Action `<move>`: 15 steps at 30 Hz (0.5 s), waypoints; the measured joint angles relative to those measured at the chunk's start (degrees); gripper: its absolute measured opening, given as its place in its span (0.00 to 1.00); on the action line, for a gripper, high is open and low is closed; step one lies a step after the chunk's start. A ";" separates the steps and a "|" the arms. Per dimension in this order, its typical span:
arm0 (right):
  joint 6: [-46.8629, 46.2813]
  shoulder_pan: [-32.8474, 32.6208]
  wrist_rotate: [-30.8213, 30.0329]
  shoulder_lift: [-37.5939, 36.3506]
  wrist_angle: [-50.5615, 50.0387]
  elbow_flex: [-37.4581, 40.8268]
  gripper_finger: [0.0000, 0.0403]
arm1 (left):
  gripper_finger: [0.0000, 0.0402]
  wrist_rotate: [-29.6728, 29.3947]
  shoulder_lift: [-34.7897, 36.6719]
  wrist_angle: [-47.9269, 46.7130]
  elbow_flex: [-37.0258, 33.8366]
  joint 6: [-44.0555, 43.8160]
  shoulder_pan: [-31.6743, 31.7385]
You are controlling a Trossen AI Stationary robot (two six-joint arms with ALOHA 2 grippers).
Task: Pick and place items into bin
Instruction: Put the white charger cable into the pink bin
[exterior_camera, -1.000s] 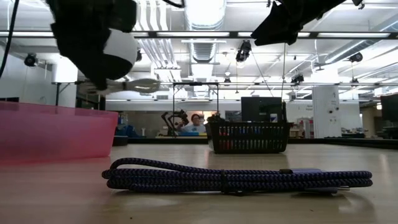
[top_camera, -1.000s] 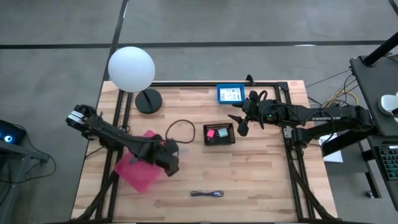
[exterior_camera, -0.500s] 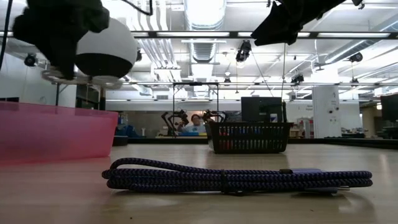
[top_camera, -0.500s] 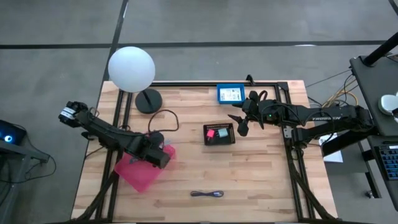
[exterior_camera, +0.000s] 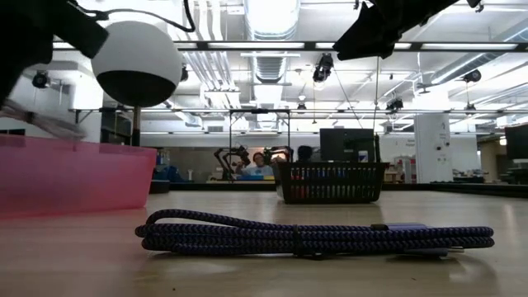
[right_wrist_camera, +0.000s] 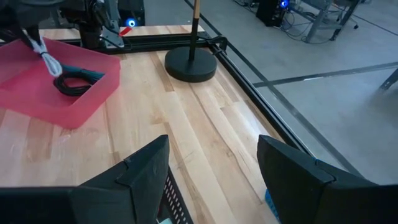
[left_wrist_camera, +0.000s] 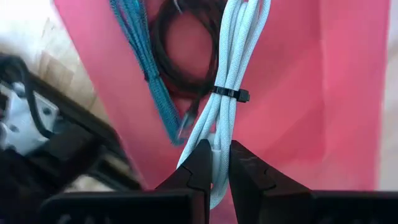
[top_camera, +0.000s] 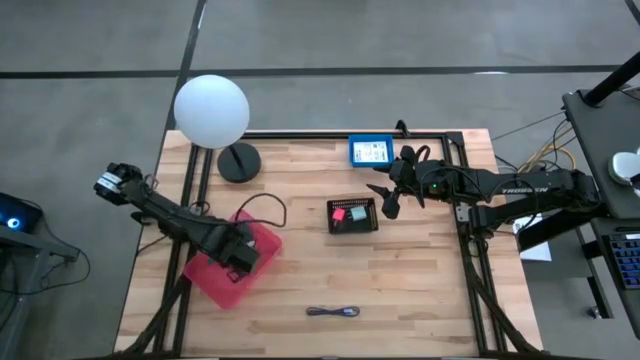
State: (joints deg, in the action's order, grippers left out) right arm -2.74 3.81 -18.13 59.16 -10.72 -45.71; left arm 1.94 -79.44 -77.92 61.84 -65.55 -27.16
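Note:
My left gripper (left_wrist_camera: 216, 167) hangs over the pink bin (top_camera: 222, 278), pointing down, shut on a grey-white coiled cable (left_wrist_camera: 233, 68) bound by a black tie. A black coiled cable (left_wrist_camera: 177, 62) and a teal cable (left_wrist_camera: 134, 37) lie on the bin's floor. A purple cable (top_camera: 333, 312) lies on the table near its near edge. A small black basket (top_camera: 352, 226) at mid-table holds a pink piece and a mint-green piece. My right gripper (right_wrist_camera: 211, 180) waits open, raised beside the basket's right end. My left gripper pinches one end of the grey-white cable bundle (left_wrist_camera: 216, 146) between its two fingers, from above, fingers pointing down along the bundle. The bundle hangs below the fingers inside the bin (right_wrist_camera: 50, 59). I cannot tell whether its lower end touches the bin's floor.
A white globe lamp (top_camera: 212, 110) on a black round base (top_camera: 238, 162) stands at the far left. A blue-framed box (top_camera: 371, 150) sits at the far edge. A black loop of cable (top_camera: 268, 208) arcs beside my left arm.
My left gripper has gone toward the table's left edge with the grey-white cable, from beside the bin's right edge to above the bin, and has tipped to point straight down. The cable now hangs inside the bin.

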 joint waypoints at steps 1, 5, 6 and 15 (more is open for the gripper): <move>0.00 0.00 0.02 0.00 -0.02 0.00 0.57 | 0.04 1.00 0.00 -0.71 0.00 3.79 -0.41; 0.00 0.00 0.00 0.00 0.00 -0.01 0.57 | 0.04 4.96 0.00 -1.61 -0.06 20.61 -2.43; -0.02 0.00 0.00 0.00 0.00 0.00 0.57 | 0.04 5.64 0.00 -1.41 -0.07 23.95 -2.80; -0.02 0.00 0.02 0.00 -0.02 0.00 0.57 | 0.04 15.07 0.00 -1.04 -0.56 39.74 -3.34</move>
State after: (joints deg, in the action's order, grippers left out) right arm -2.76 3.81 -18.11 59.16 -10.74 -45.71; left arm 17.01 -79.44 -78.96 61.28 -25.81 -30.50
